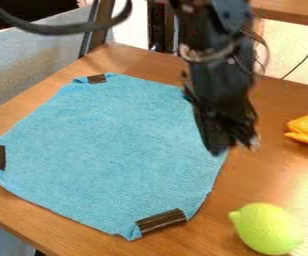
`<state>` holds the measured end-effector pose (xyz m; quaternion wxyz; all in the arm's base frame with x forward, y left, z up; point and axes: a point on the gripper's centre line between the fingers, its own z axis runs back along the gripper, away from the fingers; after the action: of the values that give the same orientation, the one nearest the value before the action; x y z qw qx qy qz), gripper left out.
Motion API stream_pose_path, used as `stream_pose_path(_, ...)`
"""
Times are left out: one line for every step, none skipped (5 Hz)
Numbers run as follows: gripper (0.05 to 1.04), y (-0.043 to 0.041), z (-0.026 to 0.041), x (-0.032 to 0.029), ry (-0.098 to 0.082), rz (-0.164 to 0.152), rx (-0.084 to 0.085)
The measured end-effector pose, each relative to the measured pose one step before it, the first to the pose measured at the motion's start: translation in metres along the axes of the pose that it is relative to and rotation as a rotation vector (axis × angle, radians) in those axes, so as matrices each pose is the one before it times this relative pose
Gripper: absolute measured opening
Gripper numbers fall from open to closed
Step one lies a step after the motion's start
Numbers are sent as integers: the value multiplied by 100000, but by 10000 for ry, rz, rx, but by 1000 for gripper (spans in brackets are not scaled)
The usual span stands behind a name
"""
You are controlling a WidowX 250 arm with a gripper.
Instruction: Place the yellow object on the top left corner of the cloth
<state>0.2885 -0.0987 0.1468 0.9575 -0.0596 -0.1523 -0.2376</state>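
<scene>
Yellow-green lemon lies apart from your gripper, lower right in view; you can't tell whether it's open.

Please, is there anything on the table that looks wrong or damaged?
I see nothing spilled or damaged. Only the blue cloth looks slightly odd: its visible corners are blunt, with brown tape across them.
</scene>
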Motion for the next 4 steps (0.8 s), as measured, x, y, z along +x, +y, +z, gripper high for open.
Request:
stream_pose_path(257, 1209, 1205, 533, -160, 461, -270)
stream_pose_path(529, -1640, 355, 126, 242, -1379, -307)
stream_pose_path(854, -3127, 213, 1442, 287, -2729, -108)
stream_pose_path(1001, -1107, -2177, 2588, 855, -2323, -645)
